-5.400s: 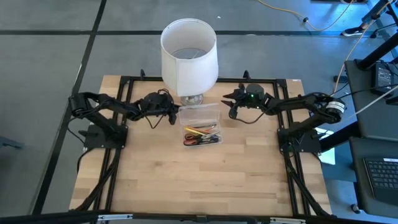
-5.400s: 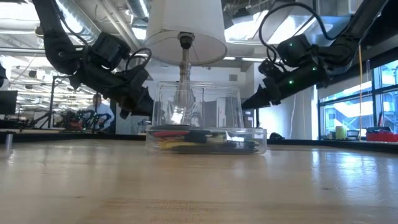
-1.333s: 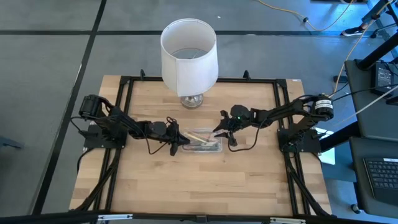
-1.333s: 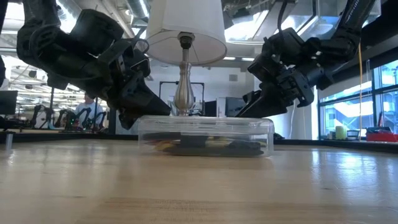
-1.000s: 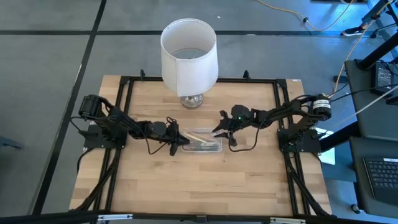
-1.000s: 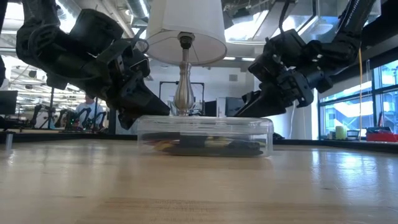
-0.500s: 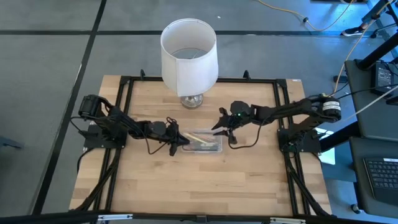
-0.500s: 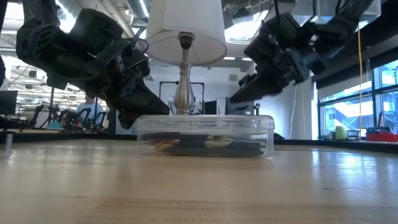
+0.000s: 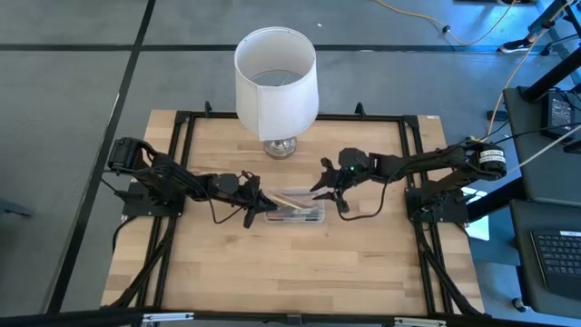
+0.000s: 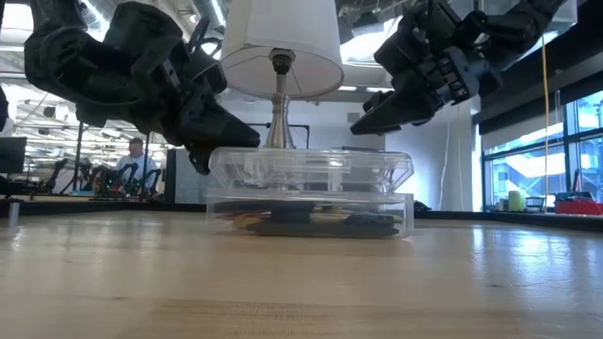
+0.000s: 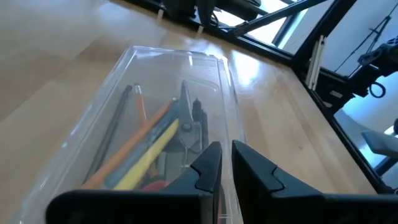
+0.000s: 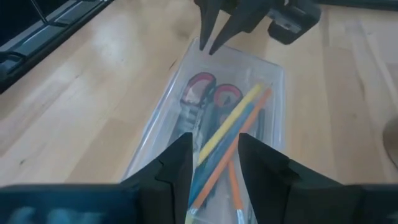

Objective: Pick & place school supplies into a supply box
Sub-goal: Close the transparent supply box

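Note:
The supply box (image 9: 295, 207) is a clear case lying at the table's middle, with its lid (image 10: 311, 169) standing a little above the base (image 10: 311, 215). Inside lie a yellow pencil (image 12: 233, 115), an orange pencil (image 12: 244, 127), dark pens and scissors with red handles (image 12: 205, 88). My left gripper (image 9: 254, 204) is at the box's left end, its fingers almost together (image 11: 224, 171). My right gripper (image 9: 325, 189) hangs open above the box's right end (image 10: 363, 127), clear of the lid. My left gripper has the lid's left end (image 11: 214, 186) between its two nearly shut fingers, coming from the table's left and slanting down. The fingertips hide the exact spot. The lid sits roughly level, raised off the base, with a thin gap (image 10: 311, 191) showing between them.
A tall lamp with a white shade (image 9: 277, 77) stands on its glass base (image 9: 280, 145) just behind the box, near the far edge. Black frame rails (image 9: 182, 145) run along the table's left, right and far sides. Bare wood (image 9: 290, 263) lies in front of the box.
My left gripper has risen slightly, and the lid has come up off the base with it, so a gap now shows between lid and base. My right gripper has moved up, away from the lid's right end.

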`<state>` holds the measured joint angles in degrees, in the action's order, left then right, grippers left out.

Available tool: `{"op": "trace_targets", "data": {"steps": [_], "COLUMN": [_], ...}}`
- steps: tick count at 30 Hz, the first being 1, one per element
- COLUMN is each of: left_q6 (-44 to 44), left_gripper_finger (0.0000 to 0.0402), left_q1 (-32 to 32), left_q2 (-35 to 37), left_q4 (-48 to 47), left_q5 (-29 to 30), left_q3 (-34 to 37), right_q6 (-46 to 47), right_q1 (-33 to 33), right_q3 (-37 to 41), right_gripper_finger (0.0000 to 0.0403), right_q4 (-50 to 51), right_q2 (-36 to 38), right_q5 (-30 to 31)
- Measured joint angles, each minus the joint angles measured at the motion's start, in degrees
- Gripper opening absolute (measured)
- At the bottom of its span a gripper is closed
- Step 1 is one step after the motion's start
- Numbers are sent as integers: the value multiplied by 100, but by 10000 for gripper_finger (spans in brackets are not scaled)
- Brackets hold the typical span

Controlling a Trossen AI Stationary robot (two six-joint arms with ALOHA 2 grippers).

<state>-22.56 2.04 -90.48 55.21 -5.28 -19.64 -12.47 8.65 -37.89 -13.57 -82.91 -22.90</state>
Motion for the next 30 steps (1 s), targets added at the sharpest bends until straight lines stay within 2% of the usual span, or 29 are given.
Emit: {"op": "trace_targets", "data": {"steps": [10, 18, 22, 26, 30], "left_q6": [544, 582, 886, 1116, 1260], "left_gripper_finger": [33, 36, 37, 49, 79], "left_q1": [0, 0, 0, 0, 0], "left_q2": [0, 4, 7, 7, 7], "left_q4": [32, 32, 32, 32, 32], "left_q5": [-40, -38, 104, 22, 17], "left_q3": [-4, -9, -11, -11, -13], "right_q6": [0, 0, 0, -1, -2], "right_q1": [-176, -180, -179, -178, -178], "right_q3": [0, 0, 0, 0, 0], "right_gripper_finger": [133, 133, 133, 133, 133], "right_q4": [75, 102, 108, 126, 130], "right_q2": [0, 4, 4, 4, 4], "right_q5": [81, 86, 86, 86, 88]}}
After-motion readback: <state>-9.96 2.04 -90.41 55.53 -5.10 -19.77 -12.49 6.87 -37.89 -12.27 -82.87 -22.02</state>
